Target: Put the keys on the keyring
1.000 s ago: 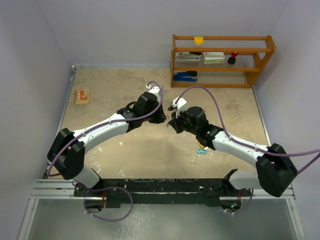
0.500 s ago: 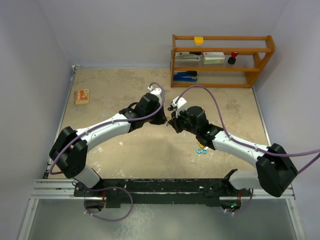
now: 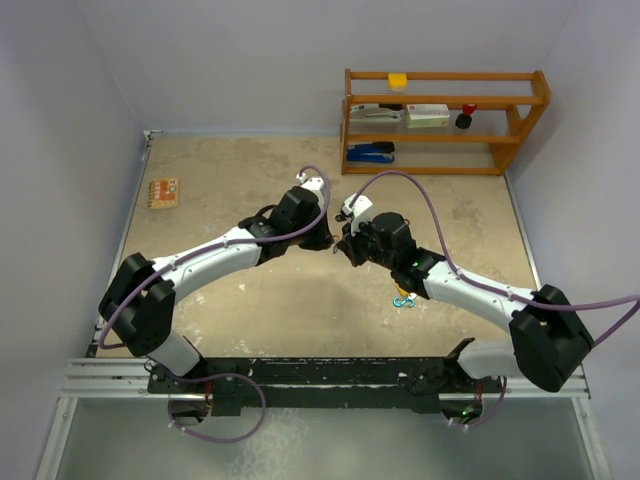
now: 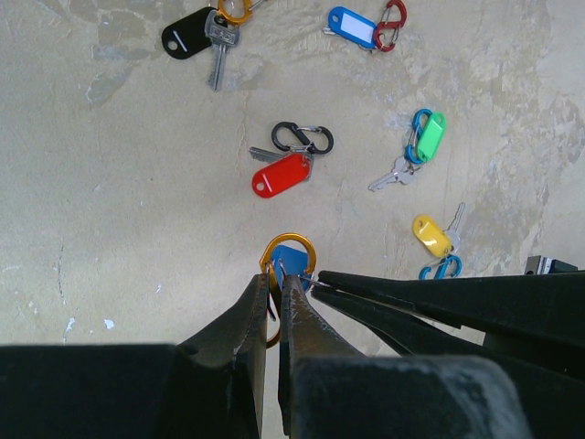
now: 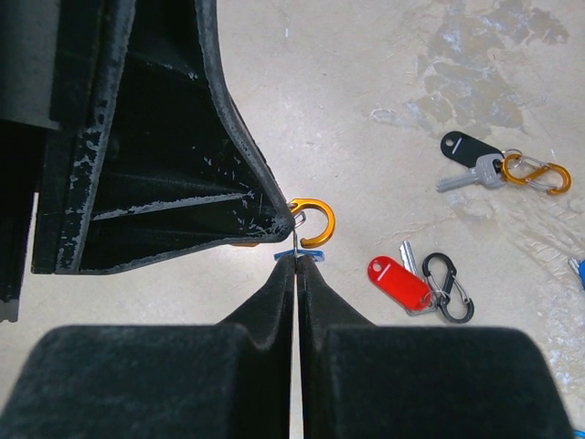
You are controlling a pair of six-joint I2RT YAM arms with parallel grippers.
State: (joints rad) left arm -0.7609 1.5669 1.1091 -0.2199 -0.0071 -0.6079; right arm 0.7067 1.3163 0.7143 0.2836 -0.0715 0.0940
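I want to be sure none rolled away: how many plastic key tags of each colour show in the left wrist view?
Black tag: 1
Blue tag: 2
Red tag: 1
Green tag: 1
Yellow tag: 1
Total: 6

Pale lilac walls (image 3: 230,60) are enclosing the work area on three sides. A mottled beige tabletop (image 3: 220,170) is lying beneath the left gripper (image 3: 328,241) and the right gripper (image 3: 346,247). Beyond the right gripper and to its right, a wooden shelf rack (image 3: 470,76) is standing near the back wall. Even, diffuse light is falling throughout, and shadows are showing only faintly.
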